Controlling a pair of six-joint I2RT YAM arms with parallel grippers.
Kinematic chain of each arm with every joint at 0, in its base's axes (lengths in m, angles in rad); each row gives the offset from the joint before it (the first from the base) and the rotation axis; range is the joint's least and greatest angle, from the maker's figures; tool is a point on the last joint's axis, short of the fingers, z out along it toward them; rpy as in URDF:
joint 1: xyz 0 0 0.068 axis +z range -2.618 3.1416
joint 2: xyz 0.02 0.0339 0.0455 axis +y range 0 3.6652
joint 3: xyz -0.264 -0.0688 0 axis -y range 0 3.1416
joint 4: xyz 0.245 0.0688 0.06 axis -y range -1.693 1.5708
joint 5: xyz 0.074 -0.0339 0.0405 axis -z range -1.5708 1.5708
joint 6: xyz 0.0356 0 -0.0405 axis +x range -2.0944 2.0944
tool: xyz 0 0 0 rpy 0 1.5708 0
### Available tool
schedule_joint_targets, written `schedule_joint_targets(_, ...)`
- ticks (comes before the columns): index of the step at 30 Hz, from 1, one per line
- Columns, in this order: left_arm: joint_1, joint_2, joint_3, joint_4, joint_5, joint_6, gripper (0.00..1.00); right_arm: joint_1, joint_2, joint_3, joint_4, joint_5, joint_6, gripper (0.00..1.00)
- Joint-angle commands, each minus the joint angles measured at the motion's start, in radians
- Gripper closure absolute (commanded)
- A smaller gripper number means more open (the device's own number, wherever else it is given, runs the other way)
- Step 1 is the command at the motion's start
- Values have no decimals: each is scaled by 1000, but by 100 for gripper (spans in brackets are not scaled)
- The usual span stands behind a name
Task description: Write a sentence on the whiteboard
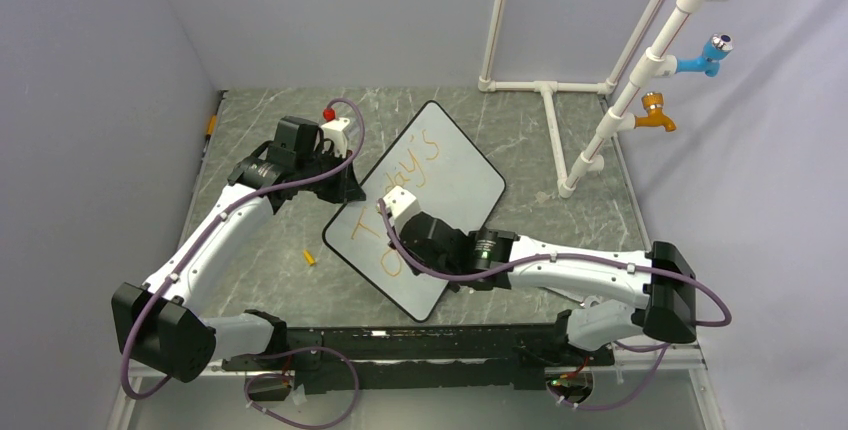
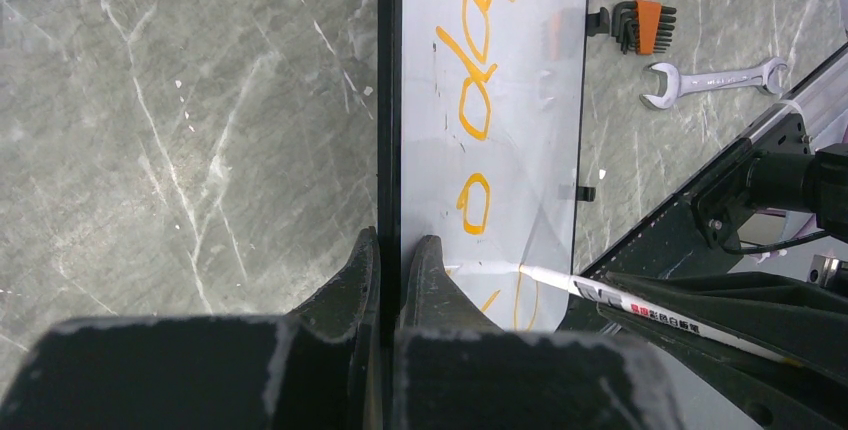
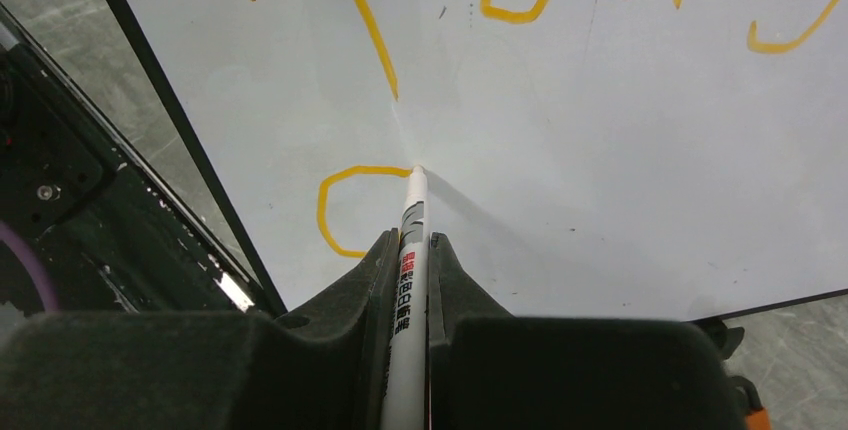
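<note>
Lettering on second line; we find right gripper clamping marker, left gripper pinching whiteboard; next: close loop.

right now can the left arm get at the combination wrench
Probably not: the left gripper holds the whiteboard by its rim, and the board lies between it and the combination wrench.
</note>
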Motion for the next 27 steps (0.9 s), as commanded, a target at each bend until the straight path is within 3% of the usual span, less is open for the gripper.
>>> schedule_joint_targets(1,1,-14,-9,-8,-169,95,100,-6,-1,-74,44,-48,59,100)
schedule_joint_targets(27,0,-15,-10,-7,-176,93,100,-6,-75,-194,21,-5,144,100)
